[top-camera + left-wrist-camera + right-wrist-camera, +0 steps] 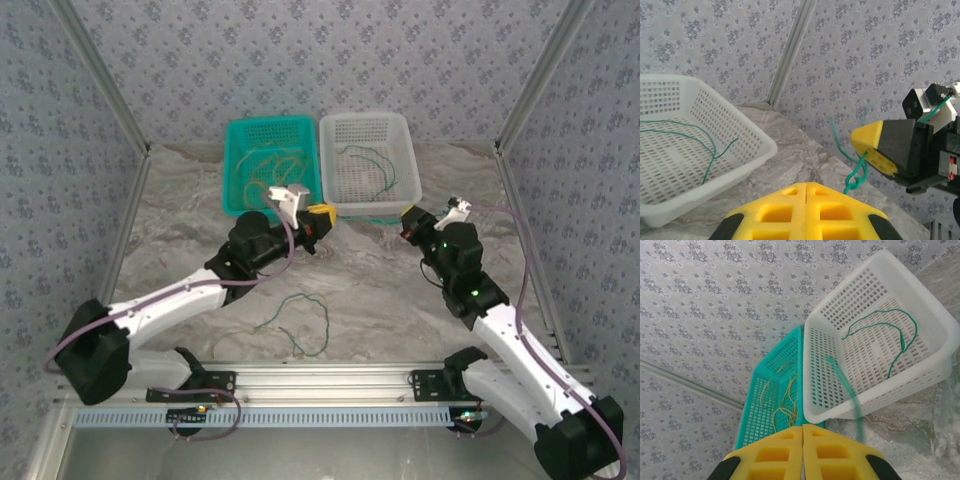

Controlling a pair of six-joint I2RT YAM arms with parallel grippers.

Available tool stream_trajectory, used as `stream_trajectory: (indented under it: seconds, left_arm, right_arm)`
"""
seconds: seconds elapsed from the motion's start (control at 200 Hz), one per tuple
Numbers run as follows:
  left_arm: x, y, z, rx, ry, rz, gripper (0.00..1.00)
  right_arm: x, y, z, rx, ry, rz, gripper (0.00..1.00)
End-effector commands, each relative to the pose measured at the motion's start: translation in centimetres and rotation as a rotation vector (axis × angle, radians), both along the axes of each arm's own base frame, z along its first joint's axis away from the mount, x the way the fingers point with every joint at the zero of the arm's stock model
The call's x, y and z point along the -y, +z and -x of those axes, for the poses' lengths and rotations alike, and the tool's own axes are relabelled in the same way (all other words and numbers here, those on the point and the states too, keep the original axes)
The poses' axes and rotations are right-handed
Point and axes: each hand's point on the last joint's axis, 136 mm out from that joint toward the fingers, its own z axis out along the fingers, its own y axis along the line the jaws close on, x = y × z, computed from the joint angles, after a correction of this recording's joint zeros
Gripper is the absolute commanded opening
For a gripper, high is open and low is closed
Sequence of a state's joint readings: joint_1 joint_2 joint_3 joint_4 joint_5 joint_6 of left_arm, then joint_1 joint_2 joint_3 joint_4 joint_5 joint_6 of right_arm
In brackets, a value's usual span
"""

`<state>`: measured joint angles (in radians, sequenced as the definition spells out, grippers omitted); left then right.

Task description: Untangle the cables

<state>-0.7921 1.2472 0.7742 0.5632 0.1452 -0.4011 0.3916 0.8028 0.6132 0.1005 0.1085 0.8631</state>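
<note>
Thin curly grn cable [856,176] w/ knot; white plastic mesh basket [747,125].

Arms [170,300]: white links, black joints, black bases.
Cables [290,245]: purple-grey, running along each arm.
Left tool [805,186]: yellow gridded pads, black backing.
Right tool [802,427]: same yellow pads, black housing.
Lights [472,293]: green, behind the right tool.

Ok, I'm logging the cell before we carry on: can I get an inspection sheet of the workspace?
Surface: marbled table, loose green wire lying on it.
Job's things: yellowish wires in teal basket; green wire in white basket.
Clutter: nothing seen.
Grippers: left fingers and right fingers shut, knotted green wire between them; grip unclear.
Cables: purple cables along both arms.
Surroundings: patterned walls.
</note>
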Motion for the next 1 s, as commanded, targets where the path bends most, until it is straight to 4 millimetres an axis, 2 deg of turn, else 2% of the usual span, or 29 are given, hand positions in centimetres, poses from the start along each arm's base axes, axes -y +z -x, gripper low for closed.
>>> stream_trajectory:
  seconds: [0.0, 0.125, 0.26, 0.375, 0.47, 0.525, 0.59, 0.67, 0.73, 0.805, 0.875, 0.949, 0.964, 0.989, 0.994]
  left_arm:
    - [-6.9, 1.0, -2.8, 0.048, 0.26, -0.037, 0.0]
    - [-10.1, 0.0, -3.1, 0.027, 0.333, -0.054, 0.0]
    - [-12.0, -0.4, -3.1, 0.035, 0.388, -0.097, 0.0]
    - [-14.8, -0.3, -3.1, 0.042, 0.49, -0.113, 0.0]
    - [-18.9, -0.5, -3.2, 0.012, 0.658, -0.115, 0.0]
    - [-19.8, 0.0, -2.9, 0.009, 0.652, -0.086, 0.0]
    - [-19.8, 0.9, -2.4, 0.016, 0.611, -0.052, 0.0]
    - [-18.6, 2.1, -1.4, 0.038, 0.522, -0.028, 0.0]
    - [-17.4, 3.1, -0.7, 0.048, 0.445, 0.003, 0.0]
    - [-16.3, 4.2, 0.1, 0.068, 0.384, 0.029, 0.0]
    - [-15.3, 5.5, 0.9, 0.1, 0.333, 0.04, 0.0]
    - [-14.5, 7.0, 1.6, 0.137, 0.299, 0.055, 0.0]
    - [-14.3, 7.3, 1.7, 0.145, 0.292, 0.06, 0.0]
    - [-14.1, 7.9, 1.9, 0.157, 0.281, 0.067, 0.0]
    - [-14.0, 8.0, 1.9, 0.16, 0.278, 0.07, 0.0]
  right_arm:
    - [9.1, -1.8, 0.3, -0.073, -0.385, 0.134, 0.0]
    - [9.9, -1.1, 0.6, -0.057, -0.394, 0.133, 0.0]
    - [10.7, -0.5, 1.0, -0.05, -0.406, 0.151, 0.0]
    - [12.7, -0.4, 1.9, -0.084, -0.478, 0.18, 0.0]
    - [15.1, -0.4, 2.8, -0.133, -0.557, 0.199, 0.0]
    - [15.8, 0.4, 2.6, -0.115, -0.559, 0.199, 0.0]
    - [14.6, 1.9, 1.5, -0.054, -0.456, 0.189, 0.0]
    - [12.0, 3.8, -0.2, 0.019, -0.31, 0.178, 0.0]
    - [10.3, 4.4, -1.9, 0.019, -0.22, 0.187, 0.0]
    - [8.3, 4.3, -4.6, -0.012, -0.131, 0.192, 0.0]
    - [6.3, 3.1, -8.0, -0.073, -0.056, 0.207, 0.0]
    - [3.2, 1.8, -11.7, -0.104, 0.049, 0.246, 0.0]
    - [2.6, 2.2, -12.5, -0.098, 0.065, 0.252, 0.0]
    - [1.5, 1.2, -13.9, -0.121, 0.096, 0.264, 0.0]
    - [1.3, 1.6, -14.3, -0.114, 0.099, 0.266, 0.0]
